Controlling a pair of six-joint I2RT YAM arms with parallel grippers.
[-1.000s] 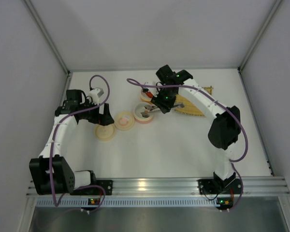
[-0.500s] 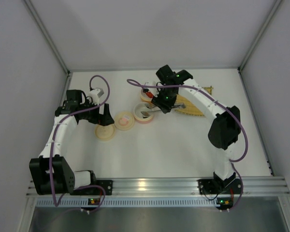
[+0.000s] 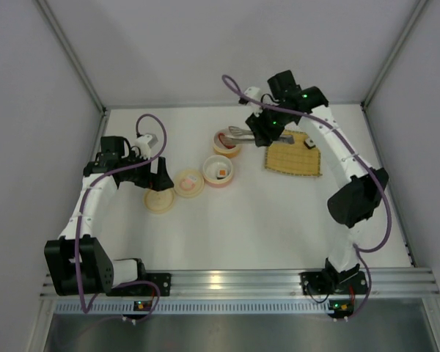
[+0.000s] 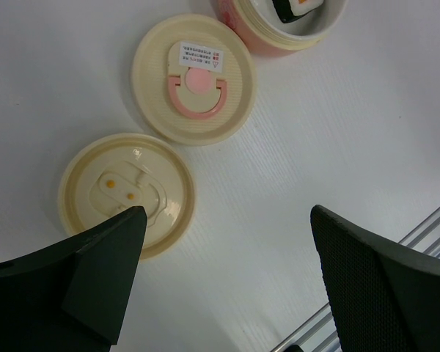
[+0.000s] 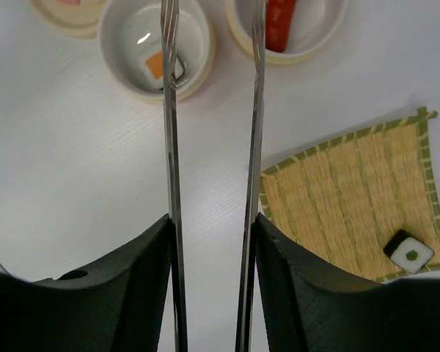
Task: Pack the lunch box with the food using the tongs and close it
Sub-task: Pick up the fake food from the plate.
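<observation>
Lighting is bright, even and diffuse from overhead. Shadows on the white desk (image 3: 264, 220) are soft and faint. The aluminium rail (image 3: 227, 279) shows a glare patch. In both wrist views the near jaws render dark and slightly blurred.

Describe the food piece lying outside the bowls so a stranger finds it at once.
Find the tan bamboo mat right of the bowls. Near its corner lies one small roll, black-wrapped with white rice. Its centre is green, while the bowl's roll shows orange.

Tan bamboo mat (image 3: 290, 158), wht table (image 3: 264, 224), alu rail (image 3: 242, 279)
</observation>
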